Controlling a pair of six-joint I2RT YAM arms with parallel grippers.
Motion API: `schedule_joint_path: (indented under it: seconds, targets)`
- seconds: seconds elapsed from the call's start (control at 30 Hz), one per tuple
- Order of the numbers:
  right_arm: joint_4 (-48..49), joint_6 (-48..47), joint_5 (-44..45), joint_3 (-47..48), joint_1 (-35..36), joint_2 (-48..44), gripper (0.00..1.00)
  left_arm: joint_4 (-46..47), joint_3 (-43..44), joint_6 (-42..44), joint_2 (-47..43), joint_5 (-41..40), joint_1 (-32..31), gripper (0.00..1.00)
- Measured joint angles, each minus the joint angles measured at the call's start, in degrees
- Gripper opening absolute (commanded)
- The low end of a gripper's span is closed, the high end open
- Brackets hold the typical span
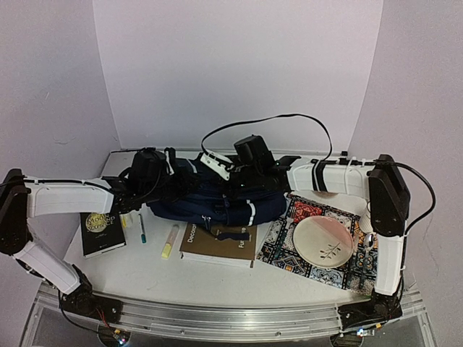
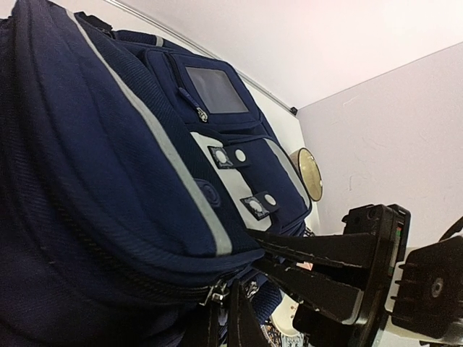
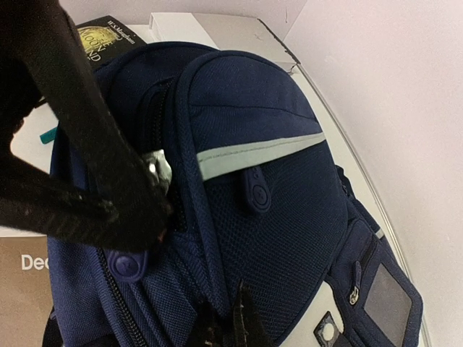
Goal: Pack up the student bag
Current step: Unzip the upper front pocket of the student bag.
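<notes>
The student bag (image 1: pixel 217 202), dark navy with white trim, lies on its back in the middle of the table. It fills the left wrist view (image 2: pixel 130 144) and the right wrist view (image 3: pixel 289 217). My left gripper (image 1: pixel 155 179) is at the bag's left end, its jaws shut on the metal zip pull (image 2: pixel 214 292) of the main zip; the pull also shows in the right wrist view (image 3: pixel 156 166). My right gripper (image 1: pixel 249 168) is on top of the bag, shut on a fold of its fabric (image 3: pixel 231 318). Its fingers (image 2: pixel 325 253) show in the left wrist view.
A black book (image 1: pixel 101 231), a teal pen (image 1: pixel 141 228) and a yellow highlighter (image 1: pixel 170 241) lie left of the bag. A brown book (image 1: pixel 217 244) lies in front of it. A beige plate (image 1: pixel 323 241) sits on a patterned mat (image 1: pixel 286 246) to the right.
</notes>
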Motion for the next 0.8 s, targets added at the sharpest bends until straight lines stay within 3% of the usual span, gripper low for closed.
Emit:
schedule_joint_path:
  seconds: [0.47, 0.63, 0.8]
  targets:
    - [4.65, -5.37, -2.13, -1.23, 0.00, 0.00, 0.00, -3.78, -3.46, 3.86, -7.07, 11.49, 9.91, 0.01]
    - [4.79, -6.04, -3.37, -1.25, -0.01, 0.00, 0.00, -6.62, -3.15, 8.48, -7.70, 13.51, 11.77, 0.24]
    - [1.05, -6.14, -3.41, -1.36, -1.94, 0.00, 0.00, -10.16, -2.79, 13.15, -8.12, 8.88, 17.66, 0.45]
